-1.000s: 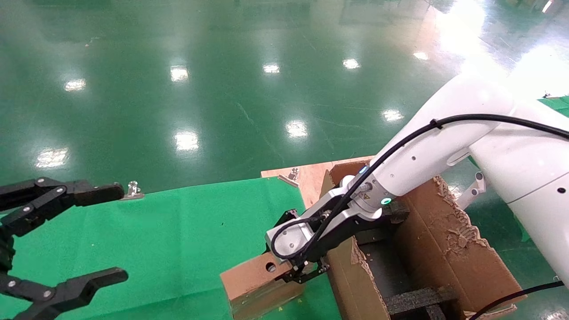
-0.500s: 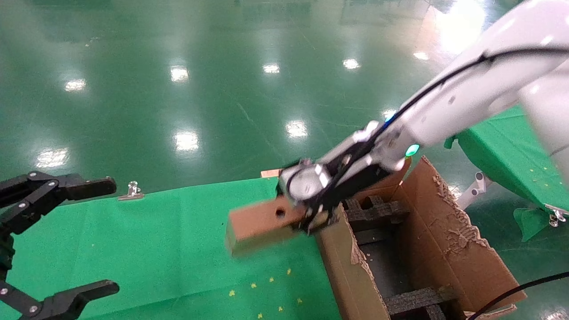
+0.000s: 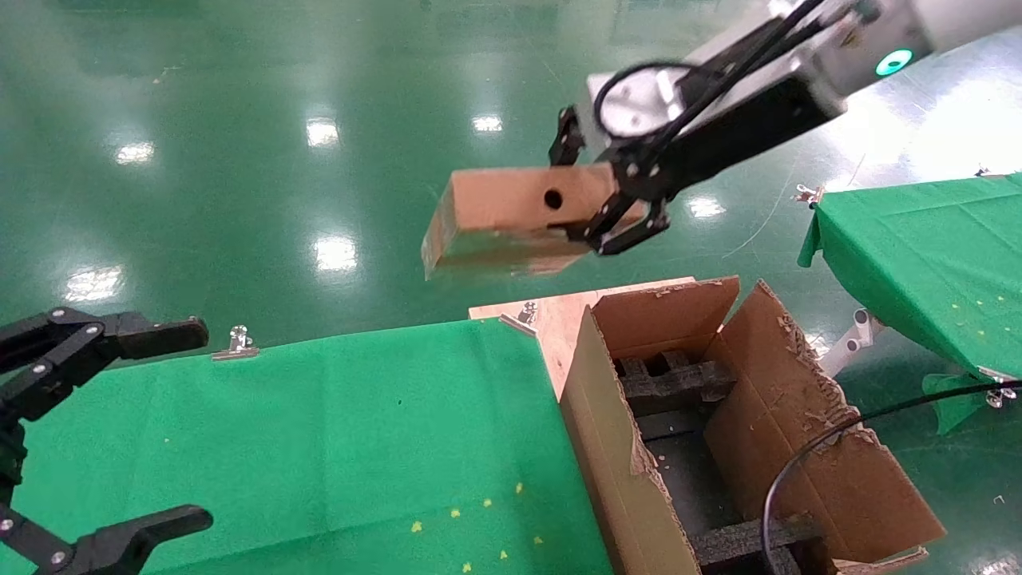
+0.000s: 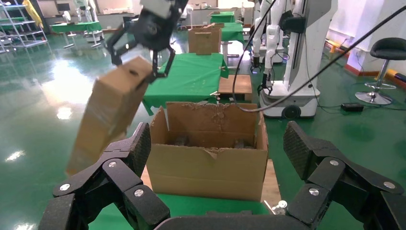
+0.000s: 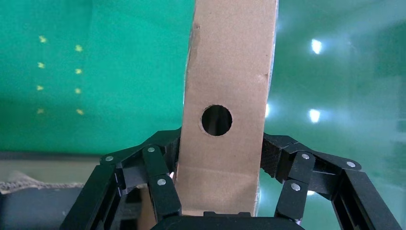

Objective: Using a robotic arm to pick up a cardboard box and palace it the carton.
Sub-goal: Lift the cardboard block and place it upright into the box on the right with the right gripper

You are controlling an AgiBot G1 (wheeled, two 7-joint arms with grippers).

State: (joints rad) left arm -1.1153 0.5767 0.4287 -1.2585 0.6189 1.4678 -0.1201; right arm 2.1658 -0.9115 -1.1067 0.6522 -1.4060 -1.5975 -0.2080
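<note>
The small brown cardboard box [image 3: 511, 212], with a round hole in its side, hangs high in the air beyond the table's far edge, up and left of the carton. My right gripper [image 3: 595, 192] is shut on its end; the wrist view shows the box [image 5: 225, 81] clamped between both fingers of that gripper [image 5: 221, 151]. The large torn carton [image 3: 798, 431] stands open at the table's right end with black foam inserts [image 3: 671, 379] inside. My left gripper [image 3: 196, 423] is open and holds nothing at the far left, facing the carton [image 4: 206, 165] and the lifted box [image 4: 110, 110].
A green cloth covers the table [image 3: 319, 431], pinned by a metal clip [image 3: 237, 343]. A wooden board [image 3: 559, 315] sits by the carton's far corner. A second green table [image 3: 918, 247] stands to the right. A black cable [image 3: 806, 455] loops over the carton's right flap.
My right arm has lifted the box off the green cloth beside the carton and carried it up and away. The left gripper has stayed put.
</note>
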